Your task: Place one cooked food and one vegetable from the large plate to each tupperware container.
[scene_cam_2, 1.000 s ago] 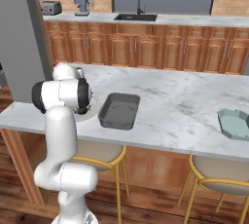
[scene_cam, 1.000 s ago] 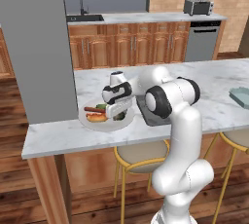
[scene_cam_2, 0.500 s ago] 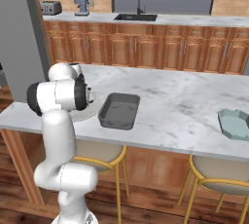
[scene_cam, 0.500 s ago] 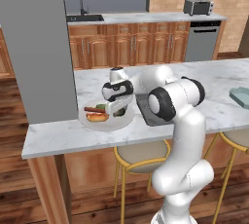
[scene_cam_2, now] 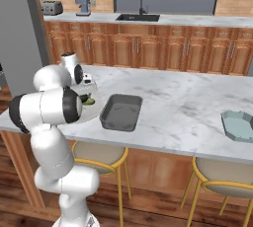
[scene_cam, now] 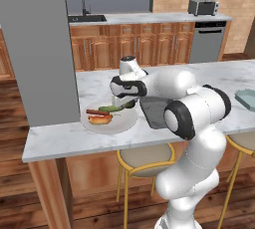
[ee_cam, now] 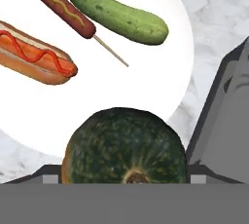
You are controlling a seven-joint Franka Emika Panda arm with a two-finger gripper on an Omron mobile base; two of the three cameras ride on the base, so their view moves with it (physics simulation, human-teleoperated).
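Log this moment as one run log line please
gripper: closed on green squash | large plate: hot dog, corn dog, cucumber | dark grey container: empty | pale blue container: empty

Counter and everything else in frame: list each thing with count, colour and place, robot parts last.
large plate: one, off-white, round, on the marble counter, left of the dark grey container
hot dog: one, bun with red sauce, on the plate
corn dog: one, brown with a yellow line, on a stick, on the plate
cucumber: one, green, on the plate beside the corn dog
squash: one, dark green, round, at the plate's edge, held in the gripper
dark grey container: one, mid-counter
pale blue-grey container: one, translucent, far right of the counter
stools: two in the right base view, gold legs, under the counter
toaster: one, silver, back counter
sink tap: one, dark, back counter
gripper: one, over the plate, closed on the squash
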